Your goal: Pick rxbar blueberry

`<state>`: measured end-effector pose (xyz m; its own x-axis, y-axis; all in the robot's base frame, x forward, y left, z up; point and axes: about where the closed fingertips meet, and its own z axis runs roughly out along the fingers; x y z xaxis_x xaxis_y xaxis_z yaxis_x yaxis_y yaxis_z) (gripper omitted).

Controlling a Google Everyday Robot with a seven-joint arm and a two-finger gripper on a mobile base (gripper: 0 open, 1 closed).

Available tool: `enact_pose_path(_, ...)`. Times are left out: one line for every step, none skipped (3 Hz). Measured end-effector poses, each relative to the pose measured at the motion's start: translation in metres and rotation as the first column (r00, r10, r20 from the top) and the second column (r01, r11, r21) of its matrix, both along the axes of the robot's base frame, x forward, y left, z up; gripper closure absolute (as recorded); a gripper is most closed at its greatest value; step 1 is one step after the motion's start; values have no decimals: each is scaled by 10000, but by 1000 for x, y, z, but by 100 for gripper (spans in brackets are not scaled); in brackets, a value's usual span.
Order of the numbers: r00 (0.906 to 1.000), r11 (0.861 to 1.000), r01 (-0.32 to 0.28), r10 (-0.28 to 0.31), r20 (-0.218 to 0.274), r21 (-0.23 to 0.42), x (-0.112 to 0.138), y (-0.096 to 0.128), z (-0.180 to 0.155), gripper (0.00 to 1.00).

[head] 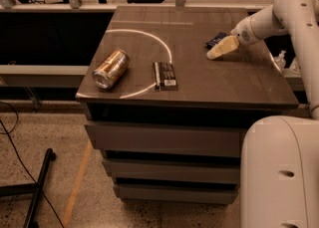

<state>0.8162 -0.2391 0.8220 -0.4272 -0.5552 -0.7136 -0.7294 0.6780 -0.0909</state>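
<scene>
The rxbar blueberry (216, 40) is a small dark navy bar lying flat on the right rear part of the dark tabletop (199, 85). My gripper (222, 49), cream-coloured at the end of the white arm (269, 18), is low over the table just in front of and to the right of the bar. It covers the bar's near end. I cannot tell whether it touches the bar.
A gold can (110, 68) lies on its side at the table's front left. A longer black bar with a white label patch (165, 75) lies at the front middle, beside a white arc painted on the top. A wooden bench with clutter stands behind. The robot's white base (281, 172) is at the lower right.
</scene>
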Motion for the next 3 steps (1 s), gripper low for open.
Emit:
enact_pose_path(10000, 10000, -29, 29, -13, 4, 1, 0, 1, 39)
enact_pose_path(10000, 10000, -35, 35, -14, 7, 0, 1, 6, 70)
enact_pose_path(10000, 10000, -35, 35, -14, 7, 0, 1, 9, 94)
